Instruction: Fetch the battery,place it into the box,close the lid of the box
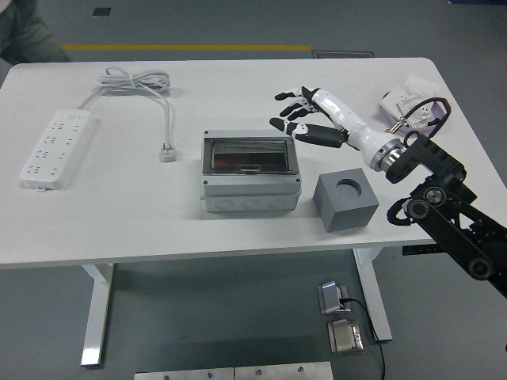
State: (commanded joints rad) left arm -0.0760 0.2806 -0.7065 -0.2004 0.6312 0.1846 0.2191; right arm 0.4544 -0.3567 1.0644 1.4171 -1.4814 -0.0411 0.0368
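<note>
Box (250, 176) sits mid-table with its tinted lid (249, 155) down, battery not visible and judged inside; right hand (307, 115) hovers just beyond the far right corner, fingers spread and empty; closing step appears complete, next only withdrawal

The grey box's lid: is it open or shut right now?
Shut. The dark see-through lid lies flat on the grey box. The robot hand hovers open beside it, touching nothing.
</note>
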